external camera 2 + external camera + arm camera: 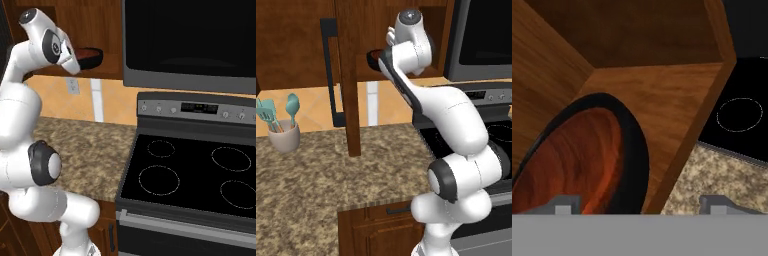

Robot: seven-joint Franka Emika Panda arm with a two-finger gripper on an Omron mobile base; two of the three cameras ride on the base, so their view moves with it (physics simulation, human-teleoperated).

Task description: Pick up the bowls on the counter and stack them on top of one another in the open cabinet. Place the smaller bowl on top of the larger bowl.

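Hand view shows the wide glossy black bowl (634, 150) with a reddish-brown inside (on the dark wooden cabinet shelf (662, 100)), with the gripper (644, 205) fingertips (562, 205) spread wide, gripping nothing.

A black glass-top electric stove (192, 175) with four ringed burners and a silver control panel (197, 108) fills the right base view from 3 to 6 o'clock, beneath a dark-fronted microwave (190, 37) at 12 o'clock. Behind it runs a peach tiled backsplash (110, 102) carrying a white wall outlet (73, 86) at 9 o'clock. In the left base view, a white utensil cup (284, 136) of teal spatulas stands at 9 o'clock.
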